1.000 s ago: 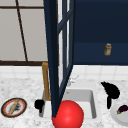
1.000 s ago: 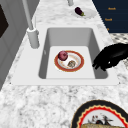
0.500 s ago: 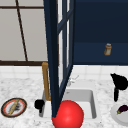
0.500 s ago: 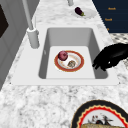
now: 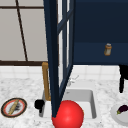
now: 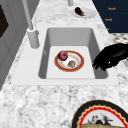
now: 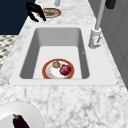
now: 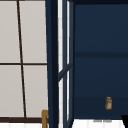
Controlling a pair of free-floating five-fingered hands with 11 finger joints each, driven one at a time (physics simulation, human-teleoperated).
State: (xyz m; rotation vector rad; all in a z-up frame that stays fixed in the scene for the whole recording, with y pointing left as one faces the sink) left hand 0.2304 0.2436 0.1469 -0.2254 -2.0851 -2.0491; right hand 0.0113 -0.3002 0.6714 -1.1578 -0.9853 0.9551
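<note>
My left hand (image 5: 38, 104) hovers at the sink's (image 5: 93, 100) left front corner. In the left side view this hand (image 6: 111, 57) hangs over the front rim with relaxed, drooping fingers and holds nothing; the right side view shows the left hand (image 7: 35, 11) at the far end. My right hand (image 5: 122, 75) floats high at the right edge with a finger pointing down, above a white plate (image 5: 117, 117) with an eggplant (image 5: 123, 109). In the basin (image 6: 70, 37) lies a red-rimmed plate (image 6: 79, 67) bearing a dark red fruit (image 6: 62, 55) and a brown lump (image 6: 71, 63).
An open dark blue cabinet door (image 5: 53, 62) stands over the sink's middle, a small bottle (image 5: 108, 49) on the shelf behind it. A big red ball (image 5: 68, 115) fills the front centre. A patterned plate (image 5: 13, 107), the door's wooden handle (image 5: 45, 80) and the faucet (image 6: 31, 27) stand nearby.
My right hand has risen and drifted towards the right edge. The left hand and the things in the sink have stayed put.
</note>
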